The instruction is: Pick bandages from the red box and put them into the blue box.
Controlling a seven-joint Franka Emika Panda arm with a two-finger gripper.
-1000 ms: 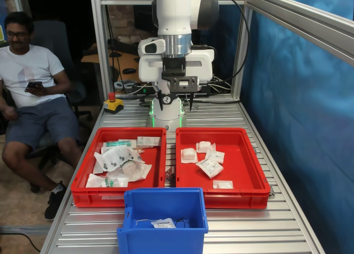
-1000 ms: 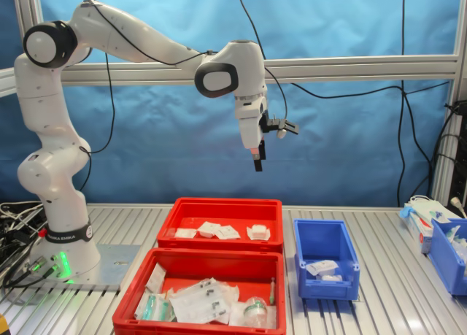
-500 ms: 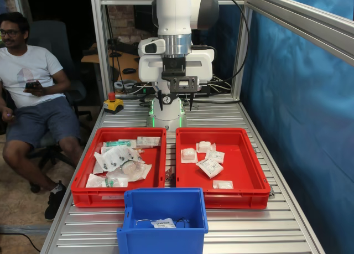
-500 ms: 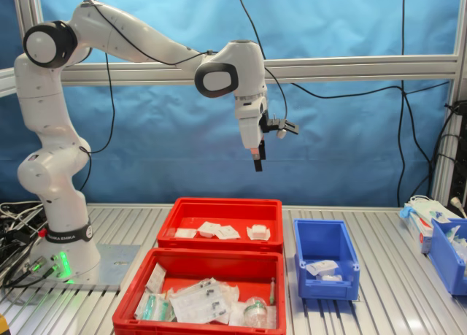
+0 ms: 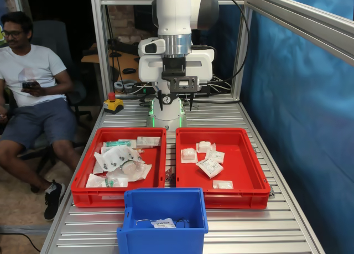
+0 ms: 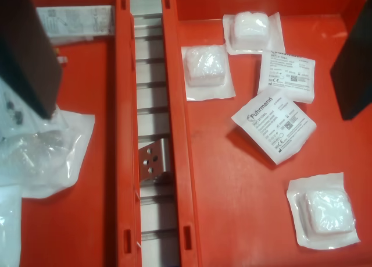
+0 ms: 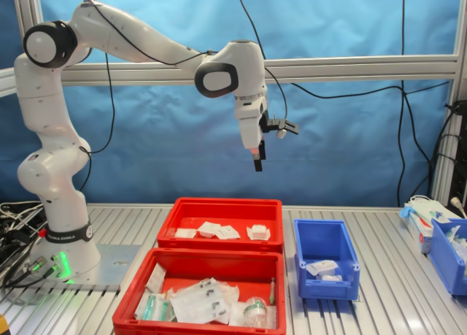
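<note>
You've got the white Panda arm point(image 7: 109, 39) reaching out from its base at the second exterior view's left, wrist bent down high over the trays. Table point(image 5: 260, 226) is ribbed alu, blue curtain point(image 7: 350, 131) behind it in the second exterior view.

Two red trays sit side by side w/ a narrow gap between. The red box point(image 5: 250, 171) is the one on the first exterior view's right, far tray in the second exterior view point(image 7: 219, 207). Its twin red tray point(image 5: 83, 179) holds the big clear wrappers point(image 5: 119, 160). The blue box point(image 5: 163, 207) stands just beside the trays' ends, nearest the camera in the first exterior view, and it already has a white packet point(image 5: 162, 223) inside.

Gripper point(image 7: 257, 156) hangs well above the red box, nothing in it. In the wrist view you see its two dark fingers point(image 6: 23, 52) far apart at the frame edges, so the jaws are spread wide.

The bandages point(image 6: 273, 125) all lie on the red box floor, five of them: four clustered toward the arm-base end, some touching or overlapping at the edges, and one point(image 6: 323, 210) apart toward the blue-box end. Two show printed flat sides, incl. "Fuhrmann"; three show a padded bulge.

Person point(image 5: 30, 82) seated off the table at the first exterior view's left, phone in hand.
</note>
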